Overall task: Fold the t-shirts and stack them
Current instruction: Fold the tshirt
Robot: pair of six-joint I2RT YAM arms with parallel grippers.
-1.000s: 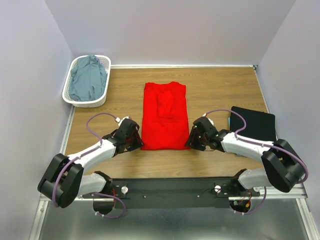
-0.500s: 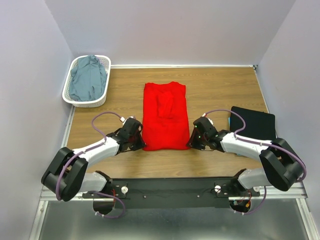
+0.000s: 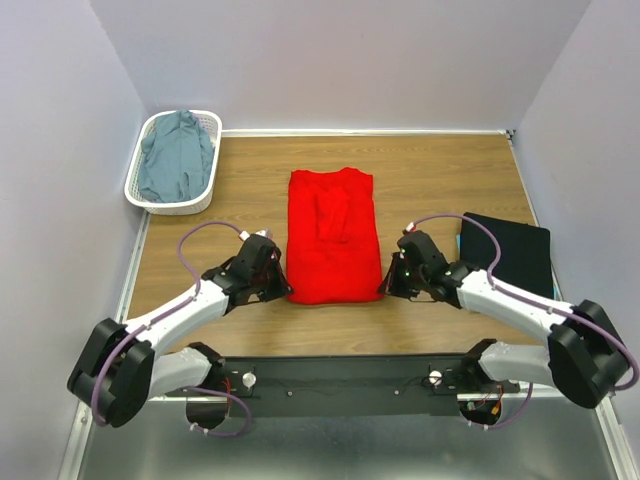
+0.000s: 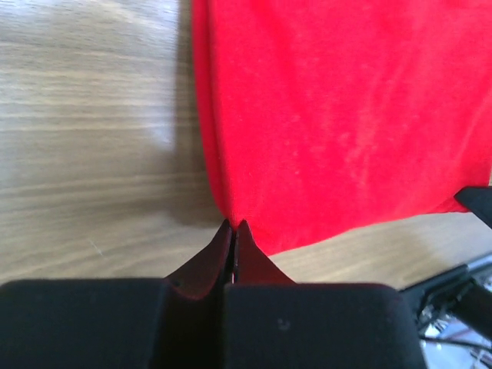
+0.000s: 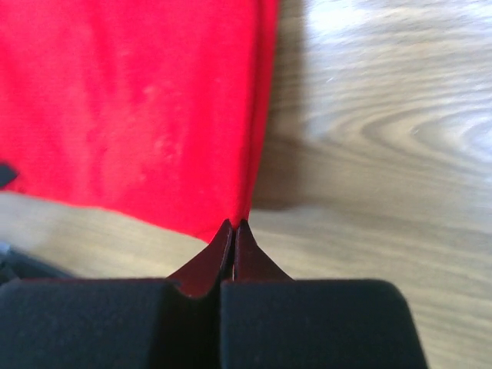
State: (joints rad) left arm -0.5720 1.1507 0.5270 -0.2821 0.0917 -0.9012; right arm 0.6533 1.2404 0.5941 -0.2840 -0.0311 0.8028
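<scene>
The red t-shirt (image 3: 332, 240) lies folded into a long strip at the table's middle. My left gripper (image 3: 283, 292) is at its near left corner, and the left wrist view shows the gripper (image 4: 233, 224) shut, pinching the red cloth (image 4: 346, 115) at its edge. My right gripper (image 3: 385, 288) is at the near right corner, and in its own view it (image 5: 233, 223) is shut on the red cloth (image 5: 131, 108) the same way. A folded black t-shirt (image 3: 510, 247) lies at the right. A grey-blue t-shirt (image 3: 175, 155) is heaped in the basket.
The white lattice basket (image 3: 135, 190) stands at the far left corner, partly off the wooden table (image 3: 440, 170). Grey walls close in on the left, back and right. A black rail (image 3: 340, 380) with both arm bases runs along the near edge.
Both grippers have closed from partly open to shut on the red t-shirt's near corners. Both grippers rose slightly at the shirt's near edge.
</scene>
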